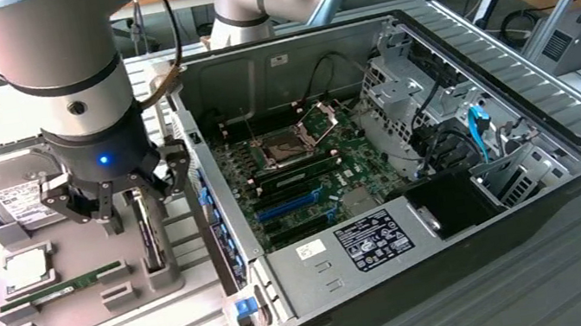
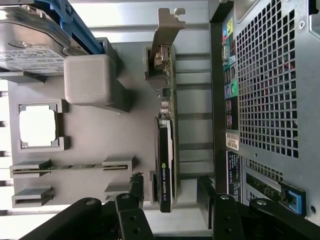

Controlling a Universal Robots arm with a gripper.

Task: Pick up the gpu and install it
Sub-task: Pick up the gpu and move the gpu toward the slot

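The gpu (image 1: 147,231) stands on its edge in a slot of the grey holder tray (image 1: 77,254), just beside the open computer case (image 1: 383,157). In the wrist view the gpu (image 2: 165,160) is a thin green card with a black fan housing and a silver end bracket at the far end. My gripper (image 1: 134,207) hovers right over the card, open. One of its dark fingers (image 2: 137,190) stands on each side of the card's near end, with a gap on both sides, touching nothing (image 2: 171,192).
On the tray lie a hard drive (image 1: 21,192) with blue rails, a square processor (image 1: 27,268) and a narrow memory stick (image 1: 59,289). The case's perforated rear wall (image 2: 270,100) rises close beside the card. Inside the case the motherboard (image 1: 304,170) lies exposed, with blue slots.
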